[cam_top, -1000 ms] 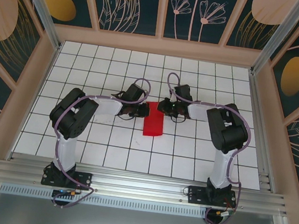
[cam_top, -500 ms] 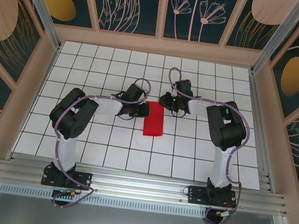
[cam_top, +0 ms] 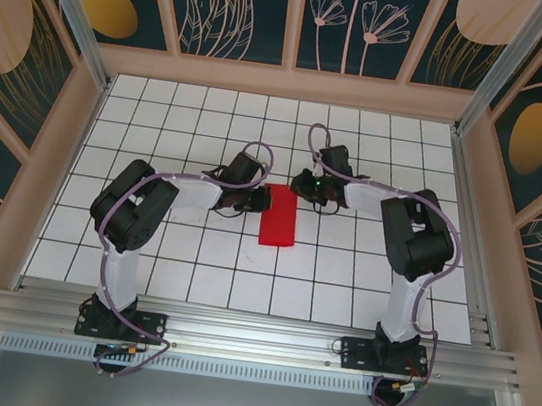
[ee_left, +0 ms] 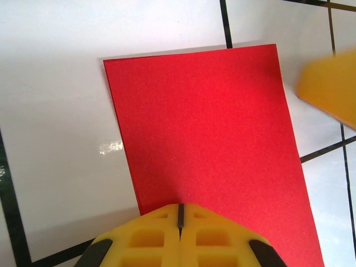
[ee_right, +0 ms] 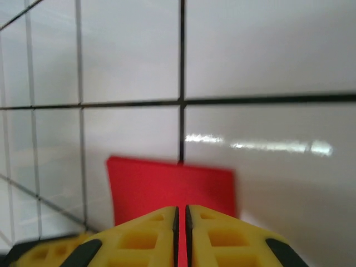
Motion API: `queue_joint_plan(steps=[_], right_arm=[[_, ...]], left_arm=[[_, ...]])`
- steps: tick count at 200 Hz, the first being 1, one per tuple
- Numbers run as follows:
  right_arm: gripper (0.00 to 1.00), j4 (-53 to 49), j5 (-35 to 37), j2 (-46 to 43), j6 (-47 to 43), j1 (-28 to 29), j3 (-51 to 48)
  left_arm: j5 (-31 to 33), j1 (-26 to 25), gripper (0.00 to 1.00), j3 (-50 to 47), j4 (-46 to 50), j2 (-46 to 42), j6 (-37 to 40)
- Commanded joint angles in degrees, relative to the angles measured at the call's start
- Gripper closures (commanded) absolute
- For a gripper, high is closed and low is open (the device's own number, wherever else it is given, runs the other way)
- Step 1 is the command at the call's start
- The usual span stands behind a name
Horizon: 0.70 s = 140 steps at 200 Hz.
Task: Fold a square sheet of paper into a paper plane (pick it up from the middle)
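**1. location.** the square sheet of paper (cam_top: pixel 279 216) lies flat on the table (cam_top: pixel 173 250), near the centre of the grid and between the two wrists. it is folded to a narrow red rectangle.

**2. jaws.** the left jaws are closed with nothing between them. in the left wrist view their tip sits over one edge of the sheet, but contact cannot be confirmed. the right jaws are slightly open, with nothing seen held. in the top view they sit just beside the sheet's far right corner.

**3. handling (estimate).**
- **weight and stiffness:** the sheet is probably very light, thin and limp. it would sag if held at one end.
- **creasing:** a hard pinch would likely mark it for good.
- **sliding:** the tile looks glossy, so the sheet would tend to skate under a sideways push.
- **edges:** lying flat, it offers no raised edge to grip.

**4. where to take hold (advice).**
- pin the sheet with one closed tip.
- raise a free long edge with the other jaws.
- pinch lightly near the middle of that edge, so that both ends hang evenly.
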State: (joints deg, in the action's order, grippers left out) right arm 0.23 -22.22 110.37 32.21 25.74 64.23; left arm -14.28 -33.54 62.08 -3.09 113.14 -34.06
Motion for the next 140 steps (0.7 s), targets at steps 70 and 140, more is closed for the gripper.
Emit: queue_joint_plan(steps=[70, 140], right_arm=[[0.89, 2.17, -9.75, -7.84, 0.09, 3.44, -14.13], [0.89, 3.51, -11.72, -4.12, -0.26, 3.44, -12.97]], left_arm=[[10.27, 1.06, 0.95, -4.15, 8.45, -1.27, -1.80], [6.71, 1.02, 0.94, -3.69, 7.34, -3.23, -2.49]])
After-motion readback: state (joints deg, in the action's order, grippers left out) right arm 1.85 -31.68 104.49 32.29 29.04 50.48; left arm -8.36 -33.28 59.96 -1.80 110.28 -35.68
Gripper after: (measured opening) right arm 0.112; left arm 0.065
